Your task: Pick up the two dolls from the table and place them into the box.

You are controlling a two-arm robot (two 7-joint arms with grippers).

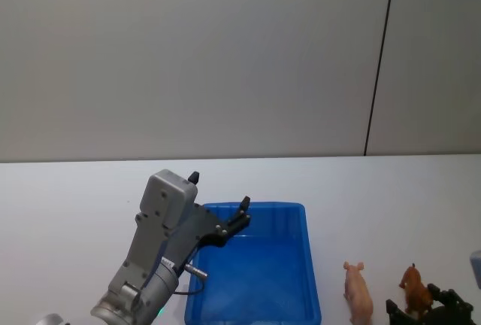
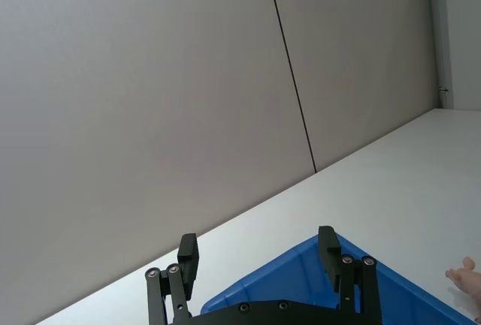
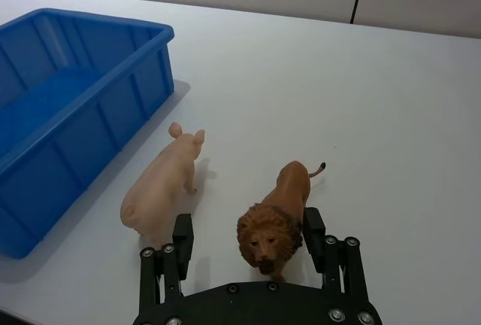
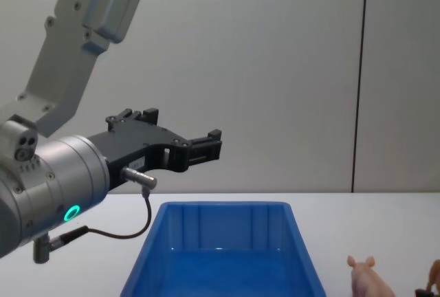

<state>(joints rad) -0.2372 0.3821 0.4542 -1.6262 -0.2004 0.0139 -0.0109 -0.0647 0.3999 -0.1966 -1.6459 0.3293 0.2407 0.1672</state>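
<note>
1. At the lower right corner of the head view we see the right gripper (image 1: 430,308) low over the worktop (image 1: 68,197). Its jaws stand wide, one on each side of the lion (image 1: 415,289), and are not closed on it.
2. In the right wrist view the lion (image 3: 279,208) stands upright at lower centre, facing the camera. One jaw is close by its mane and the other is clearly apart; we cannot tell whether the near one touches.
3. The pig (image 1: 359,291) stands just left of the lion, apart from it, with its ears toward the top of the frame.
4. Left of the pig, at lower centre, the box (image 1: 312,265) rests on the worktop, near the pig but not touching it.
5. The left gripper (image 1: 219,189) hangs in the air above the box's upper left corner. Its jaws are wide and hold nothing.
6. A grey wall (image 1: 188,54) fills the upper half of the frame.
</note>
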